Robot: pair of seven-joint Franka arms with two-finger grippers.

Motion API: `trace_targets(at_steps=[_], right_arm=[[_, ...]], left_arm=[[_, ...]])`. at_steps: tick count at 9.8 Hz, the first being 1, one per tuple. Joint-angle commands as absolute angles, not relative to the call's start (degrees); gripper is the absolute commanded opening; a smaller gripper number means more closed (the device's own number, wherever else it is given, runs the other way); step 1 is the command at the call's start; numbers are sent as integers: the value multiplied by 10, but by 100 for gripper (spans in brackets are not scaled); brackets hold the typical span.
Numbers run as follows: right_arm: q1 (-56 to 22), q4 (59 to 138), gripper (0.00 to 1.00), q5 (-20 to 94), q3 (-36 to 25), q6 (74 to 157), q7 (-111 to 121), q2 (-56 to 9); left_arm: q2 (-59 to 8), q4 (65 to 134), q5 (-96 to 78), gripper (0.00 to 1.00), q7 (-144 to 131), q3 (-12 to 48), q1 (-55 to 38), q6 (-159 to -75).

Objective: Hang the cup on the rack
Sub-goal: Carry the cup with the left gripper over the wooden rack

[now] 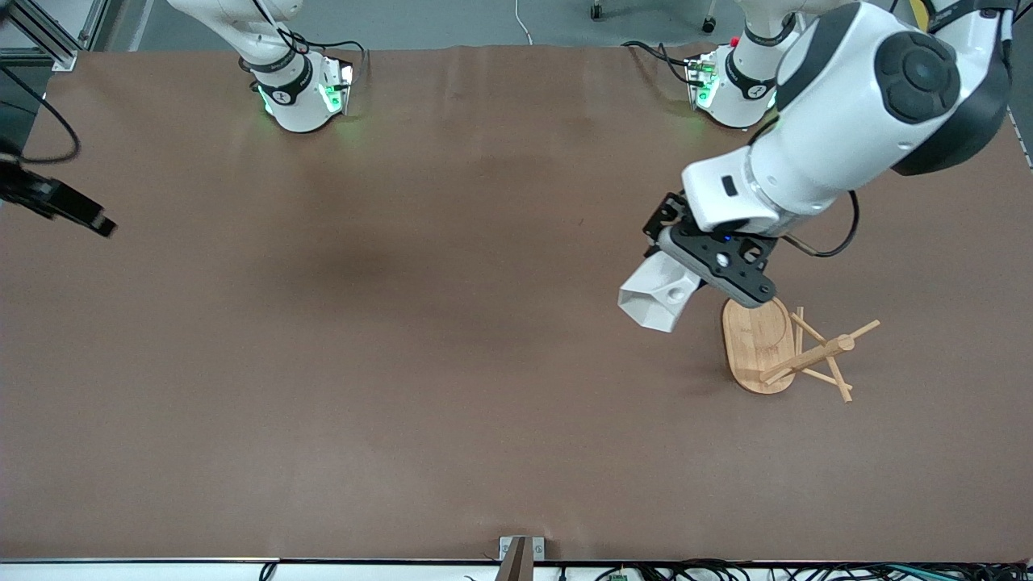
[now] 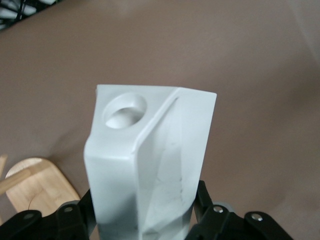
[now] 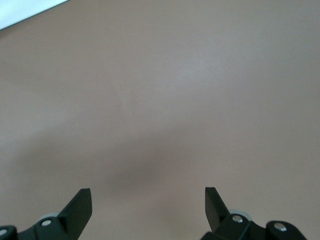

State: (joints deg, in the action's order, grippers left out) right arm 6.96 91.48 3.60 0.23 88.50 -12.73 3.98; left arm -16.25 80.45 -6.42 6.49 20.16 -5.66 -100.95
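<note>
Front view: left gripper [image 1: 686, 270] clamps the cup [image 1: 658, 296] in the air, just beside the rack [image 1: 787, 349] at the left arm's end of the table. Handle hole faces outward; best to tilt it onto a slanted peg and slide down slowly. Right gripper [image 3: 147, 205] draws back, jaws wide, empty.
</note>
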Motion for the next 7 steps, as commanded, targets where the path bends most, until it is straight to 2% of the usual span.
trace_targets(at_steps=[1,3,7], right_arm=[[61,842,100,12,-4,822,-119,27],[61,827,100,13,-3,820,-114,8],[39,831,100,11,-25,807,-91,10]], left_arm=[[-108,908,-69,0,45,115,-106,-1009],[-71,1006,-73,0,53,62,-124,-1062],[-67,1093,-75,0,57,7,-137,-1133]])
